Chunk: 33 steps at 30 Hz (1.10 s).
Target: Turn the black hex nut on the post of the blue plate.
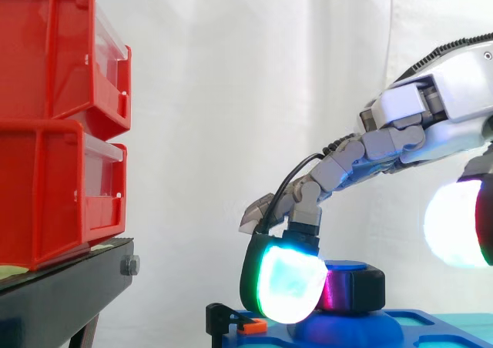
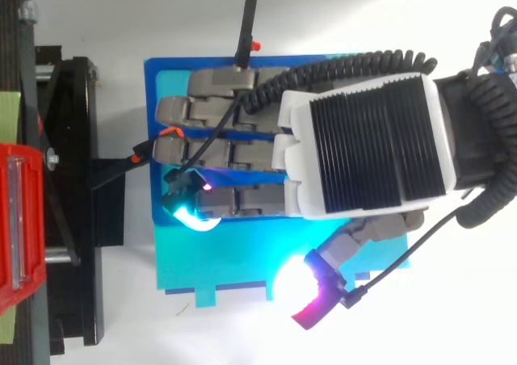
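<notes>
Over the blue plate (image 2: 230, 270), the hand (image 2: 363, 147) lies with fingers (image 2: 202, 115) stretched side by side, one glowing pad (image 1: 289, 282) pressing the black hex nut (image 1: 353, 286) on its post (image 1: 345, 329), the thumb (image 2: 323, 288) apart: turning seems begun, and next calls for sweeping that pad round

hex nut (image 1: 356, 286) black | plate (image 1: 435, 322) blue | bins (image 1: 46, 94) red | curtain (image 1: 231, 94) white
</notes>
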Tool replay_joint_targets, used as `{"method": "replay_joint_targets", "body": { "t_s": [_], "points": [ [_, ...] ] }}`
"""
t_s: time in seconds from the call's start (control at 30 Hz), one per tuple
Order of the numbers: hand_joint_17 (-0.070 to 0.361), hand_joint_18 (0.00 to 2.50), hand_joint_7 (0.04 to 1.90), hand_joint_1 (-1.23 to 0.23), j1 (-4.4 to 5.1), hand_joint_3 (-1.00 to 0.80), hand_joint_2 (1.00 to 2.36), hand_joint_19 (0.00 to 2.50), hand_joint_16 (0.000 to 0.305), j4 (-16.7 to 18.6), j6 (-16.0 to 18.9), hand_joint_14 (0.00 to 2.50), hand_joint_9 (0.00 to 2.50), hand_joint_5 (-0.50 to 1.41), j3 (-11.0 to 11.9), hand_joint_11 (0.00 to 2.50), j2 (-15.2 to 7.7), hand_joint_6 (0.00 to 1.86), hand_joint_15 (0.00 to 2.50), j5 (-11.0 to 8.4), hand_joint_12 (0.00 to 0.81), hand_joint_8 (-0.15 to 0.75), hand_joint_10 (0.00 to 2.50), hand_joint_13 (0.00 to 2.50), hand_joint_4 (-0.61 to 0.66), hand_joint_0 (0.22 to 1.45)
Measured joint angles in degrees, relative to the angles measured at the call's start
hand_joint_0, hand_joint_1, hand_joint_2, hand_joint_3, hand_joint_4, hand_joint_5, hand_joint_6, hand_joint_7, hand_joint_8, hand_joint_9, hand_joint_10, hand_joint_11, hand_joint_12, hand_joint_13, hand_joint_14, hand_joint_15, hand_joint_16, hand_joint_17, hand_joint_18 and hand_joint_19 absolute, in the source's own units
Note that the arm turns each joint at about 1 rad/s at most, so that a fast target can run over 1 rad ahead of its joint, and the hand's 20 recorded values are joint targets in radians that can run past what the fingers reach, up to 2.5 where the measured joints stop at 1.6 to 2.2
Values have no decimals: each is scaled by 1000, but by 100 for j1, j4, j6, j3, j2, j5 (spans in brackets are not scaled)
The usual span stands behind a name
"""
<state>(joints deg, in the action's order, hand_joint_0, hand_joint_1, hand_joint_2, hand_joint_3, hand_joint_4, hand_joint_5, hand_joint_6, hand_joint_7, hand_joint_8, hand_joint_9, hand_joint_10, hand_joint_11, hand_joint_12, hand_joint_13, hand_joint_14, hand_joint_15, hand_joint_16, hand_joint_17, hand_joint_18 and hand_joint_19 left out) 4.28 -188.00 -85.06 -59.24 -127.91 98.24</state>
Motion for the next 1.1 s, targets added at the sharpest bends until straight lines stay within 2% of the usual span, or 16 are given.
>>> {"method": "replay_joint_targets", "body": {
  "t_s": [0.47, 0.73, 1.1],
  "points": [
    [126, 0, 576, -296, 11, -500, 1000, 276, 56, -170, -648, 0, 101, -218, 0, 0, 0, 501, 65, 336, 368, 186, 0, 0, 57, 411],
    [125, 0, 578, -296, -8, -500, 1000, 277, 56, -87, -923, 0, 100, -219, 0, 0, -1, 501, 60, 362, 367, 185, 0, 0, 57, 412],
    [125, 0, 578, -296, -32, -500, 1000, 272, 55, 20, -959, 2, 101, -219, 2, 0, -2, 501, 62, 331, 365, 185, 0, 0, 57, 413]
  ]
}}
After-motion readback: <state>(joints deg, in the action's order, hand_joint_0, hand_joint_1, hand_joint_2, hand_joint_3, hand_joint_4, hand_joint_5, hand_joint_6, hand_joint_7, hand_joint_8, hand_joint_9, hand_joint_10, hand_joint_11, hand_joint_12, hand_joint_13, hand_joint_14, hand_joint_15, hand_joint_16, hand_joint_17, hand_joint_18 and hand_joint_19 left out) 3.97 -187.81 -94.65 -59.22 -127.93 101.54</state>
